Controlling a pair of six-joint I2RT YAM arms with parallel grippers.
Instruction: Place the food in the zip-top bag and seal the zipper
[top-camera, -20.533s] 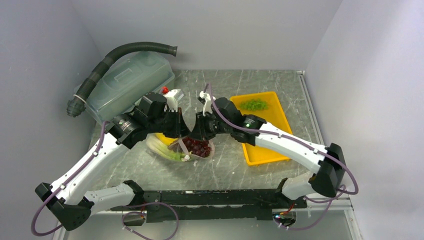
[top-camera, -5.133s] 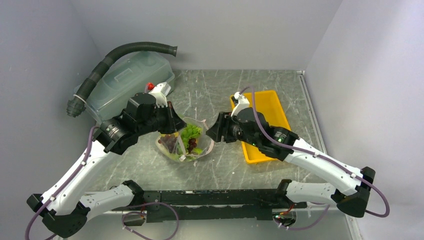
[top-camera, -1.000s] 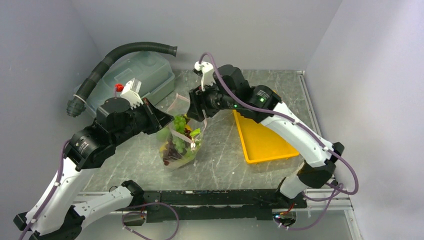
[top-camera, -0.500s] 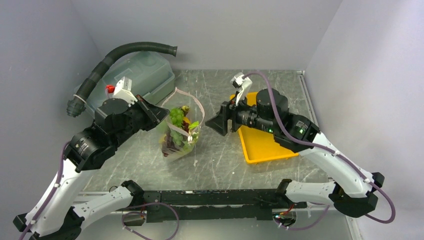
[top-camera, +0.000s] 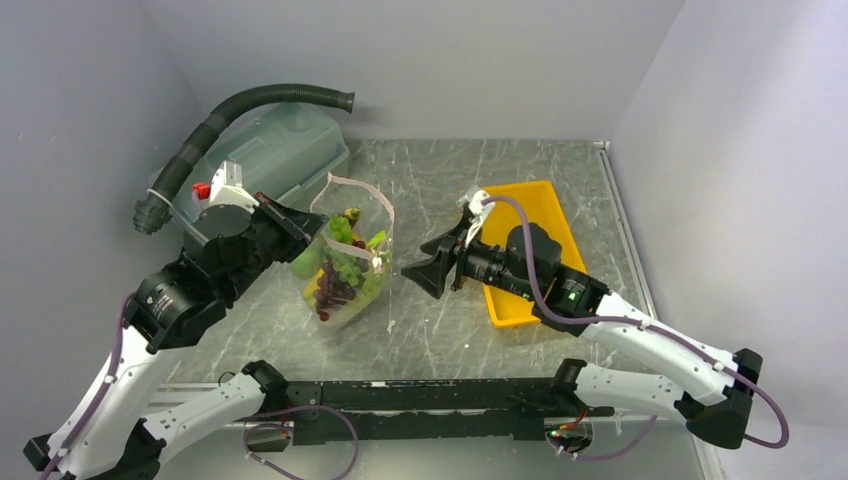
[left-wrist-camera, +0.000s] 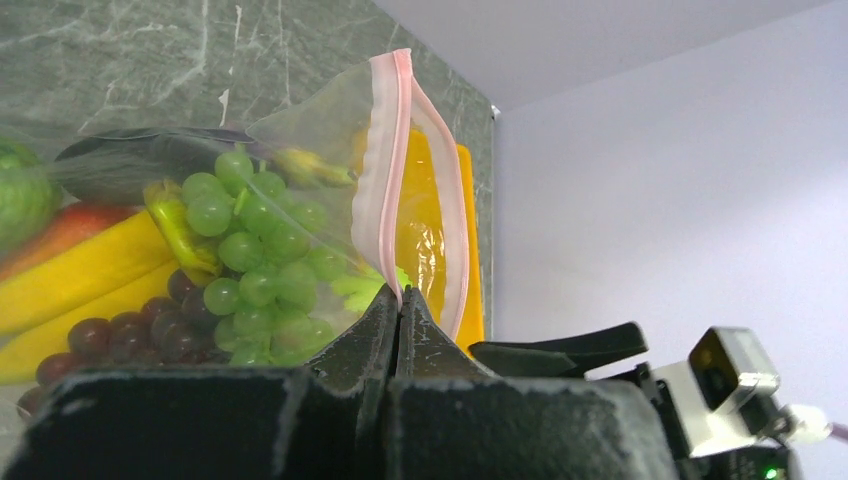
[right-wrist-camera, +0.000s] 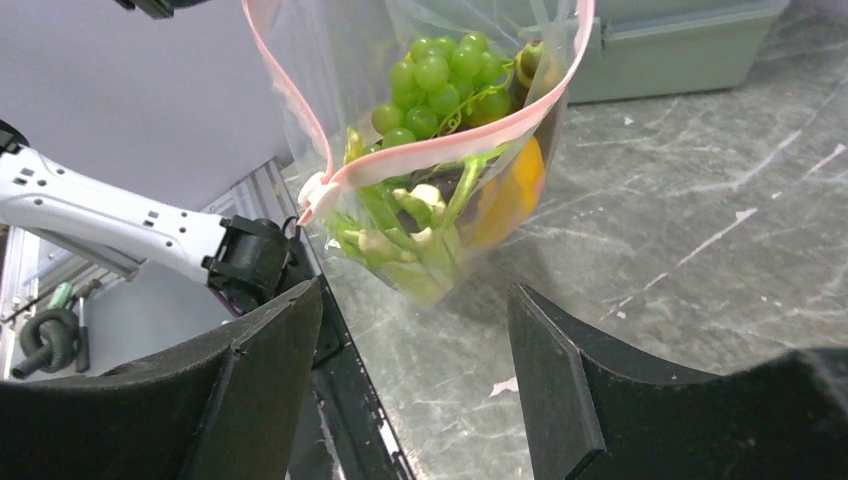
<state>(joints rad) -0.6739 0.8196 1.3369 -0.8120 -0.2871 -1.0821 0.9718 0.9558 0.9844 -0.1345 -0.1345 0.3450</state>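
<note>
While the left gripper (left-wrist-camera: 398, 303) pinches the zipper (left-wrist-camera: 391, 150), the right gripper (right-wrist-camera: 412, 292) gapes nearby

Left tool (left-wrist-camera: 398, 308) clamped, right tool (right-wrist-camera: 412, 300) spread wide

Pale lavender-grey walls (top-camera: 450, 60) enclose a grey marbled tabletop (top-camera: 440, 180) under soft, even light.

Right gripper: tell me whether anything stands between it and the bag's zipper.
Nothing visible does. The open right gripper faces the zip-top bag across a stretch of table, and the zipper shows straight ahead between its fingers. The left gripper is shut on the zipper's edge.
</note>
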